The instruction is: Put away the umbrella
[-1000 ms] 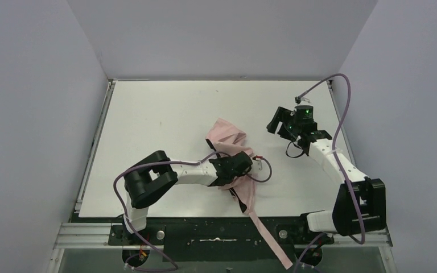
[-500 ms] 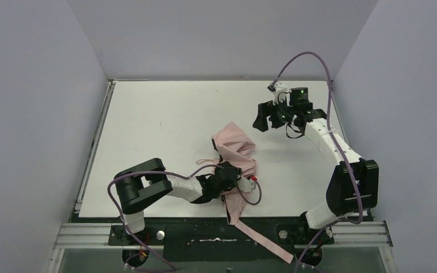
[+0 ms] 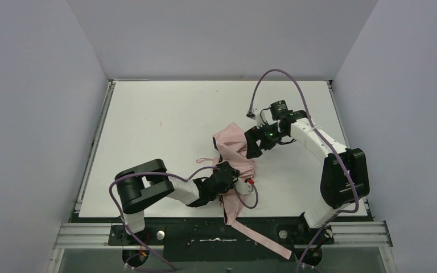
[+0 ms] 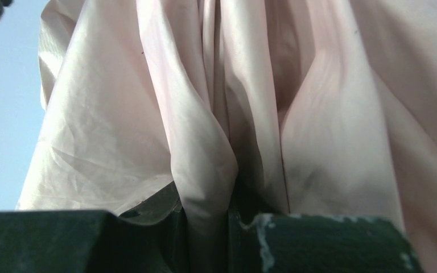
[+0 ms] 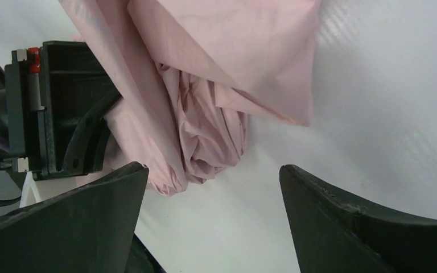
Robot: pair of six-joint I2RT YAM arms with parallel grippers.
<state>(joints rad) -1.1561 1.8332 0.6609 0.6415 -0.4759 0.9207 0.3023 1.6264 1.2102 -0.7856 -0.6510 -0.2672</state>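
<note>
The pale pink umbrella [image 3: 233, 149] lies crumpled on the white table [image 3: 159, 125], its fabric trailing over the near edge as a long strip. My left gripper [image 3: 227, 173] is shut on a fold of its fabric, which fills the left wrist view [image 4: 205, 142]. My right gripper [image 3: 254, 145] is open and empty, right beside the umbrella's far right side. In the right wrist view the bunched pink fabric [image 5: 205, 114] lies just ahead of my open right gripper [image 5: 213, 187], with the left gripper's body to the left. Shaft and ribs are hidden.
Purple cables loop from both arms over the table. Grey walls stand on three sides. A metal rail [image 3: 91, 233] runs below the table's near edge, and the pink strip [image 3: 262, 236] hangs across the dark panel between the rail's two visible parts.
My right arm has swung left and nearer, bringing its open gripper from the far right to the umbrella's edge. My left gripper pulled the umbrella nearer earlier and has barely moved since.
</note>
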